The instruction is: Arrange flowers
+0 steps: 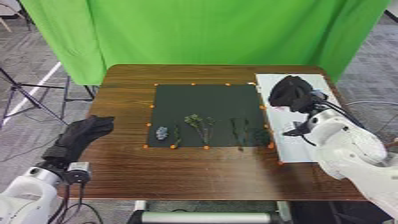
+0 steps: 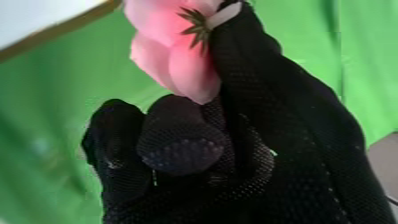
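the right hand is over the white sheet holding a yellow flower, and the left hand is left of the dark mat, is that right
The flower is pink, not yellow, as the right wrist view shows. The right hand is over the white sheet, the left hand left of the dark mat.

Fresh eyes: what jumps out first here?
The bright green curtain behind the brown table. Next, the pink flower pinched in the right hand, large in the right wrist view. Then the dark mat mid-table, sprigs on its near half.
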Motion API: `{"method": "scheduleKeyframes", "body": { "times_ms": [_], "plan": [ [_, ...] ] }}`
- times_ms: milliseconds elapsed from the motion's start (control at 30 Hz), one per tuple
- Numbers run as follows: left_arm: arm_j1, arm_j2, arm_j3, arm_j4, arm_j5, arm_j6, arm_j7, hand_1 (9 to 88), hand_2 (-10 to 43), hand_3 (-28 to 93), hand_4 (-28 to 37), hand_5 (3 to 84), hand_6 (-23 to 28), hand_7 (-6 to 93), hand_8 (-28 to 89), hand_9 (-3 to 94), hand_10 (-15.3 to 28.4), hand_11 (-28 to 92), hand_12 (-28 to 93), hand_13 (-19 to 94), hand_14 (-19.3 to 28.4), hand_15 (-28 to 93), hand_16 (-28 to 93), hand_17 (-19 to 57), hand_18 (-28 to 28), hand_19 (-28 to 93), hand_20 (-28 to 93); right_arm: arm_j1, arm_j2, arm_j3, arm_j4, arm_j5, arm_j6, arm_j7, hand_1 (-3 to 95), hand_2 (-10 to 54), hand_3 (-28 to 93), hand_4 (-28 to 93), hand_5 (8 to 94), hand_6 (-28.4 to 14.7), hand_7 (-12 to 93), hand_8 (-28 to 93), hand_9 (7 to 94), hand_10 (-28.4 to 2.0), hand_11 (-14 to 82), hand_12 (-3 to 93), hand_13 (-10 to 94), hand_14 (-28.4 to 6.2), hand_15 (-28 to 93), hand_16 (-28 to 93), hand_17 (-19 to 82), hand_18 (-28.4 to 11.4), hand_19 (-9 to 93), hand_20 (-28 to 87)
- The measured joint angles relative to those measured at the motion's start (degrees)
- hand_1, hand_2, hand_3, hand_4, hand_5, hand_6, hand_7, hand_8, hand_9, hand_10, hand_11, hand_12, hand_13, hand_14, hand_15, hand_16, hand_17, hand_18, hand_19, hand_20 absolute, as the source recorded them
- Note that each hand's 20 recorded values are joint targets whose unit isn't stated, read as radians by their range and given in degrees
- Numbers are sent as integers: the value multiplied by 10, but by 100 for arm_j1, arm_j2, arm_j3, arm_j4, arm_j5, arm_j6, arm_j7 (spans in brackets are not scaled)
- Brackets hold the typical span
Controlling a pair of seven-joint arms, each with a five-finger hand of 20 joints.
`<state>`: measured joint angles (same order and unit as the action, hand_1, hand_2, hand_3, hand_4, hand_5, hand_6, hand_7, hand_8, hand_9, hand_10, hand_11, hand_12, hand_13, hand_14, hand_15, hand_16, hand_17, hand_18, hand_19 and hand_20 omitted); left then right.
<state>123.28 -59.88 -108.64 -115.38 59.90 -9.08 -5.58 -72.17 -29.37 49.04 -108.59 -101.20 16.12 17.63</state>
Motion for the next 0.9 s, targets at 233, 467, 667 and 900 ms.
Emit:
{"method": "scheduleKeyframes", "body": {
  "times_ms": [233, 467, 667, 900],
  "plan": [
    [15, 14, -11, 6, -91, 112, 18, 214, 89, 545, -281, 445, 65, 106, -50, 403, 170, 161, 106, 300, 187, 144, -15, 4, 112, 122, 109, 1844, -1063, -1980, 916, -114, -352, -212, 650, -95, 587, -175, 784, 2, 234, 94, 806, -115, 69, 450, 830, -19, 726, 320, 593, -134, 932, 660],
    [-28, 68, 89, 24, -191, 261, -13, 238, 331, 491, -282, 465, 62, 116, -56, 429, 170, 176, 98, 315, 188, 164, -23, 12, 107, 135, 111, 3274, -2219, -3361, 1532, -101, -473, -246, 649, -95, 588, -175, 785, 4, 237, 82, 805, -117, 66, 450, 831, -18, 732, 321, 600, -132, 932, 668],
    [-32, 143, 242, -7, -226, 899, -81, 205, 387, 611, -282, 473, 85, 142, -68, 450, 166, 205, 88, 339, 184, 204, -42, 24, 100, 156, 109, 4010, -3000, -3571, 1885, -40, -447, -274, 648, -95, 589, -173, 788, 9, 245, 69, 806, -118, 63, 449, 833, -16, 736, 320, 600, -132, 932, 673],
    [-150, 237, 509, 10, -103, 1149, 18, 409, 269, 632, -126, 365, 86, 199, -98, 430, 150, 265, 74, 350, 171, 230, -72, 55, 102, 194, 95, 4153, -3557, -3470, 2285, -179, -501, -261, 647, -95, 589, -173, 787, 10, 250, 61, 806, -118, 60, 444, 833, -18, 738, 321, 602, -131, 932, 675]
  ]
}}
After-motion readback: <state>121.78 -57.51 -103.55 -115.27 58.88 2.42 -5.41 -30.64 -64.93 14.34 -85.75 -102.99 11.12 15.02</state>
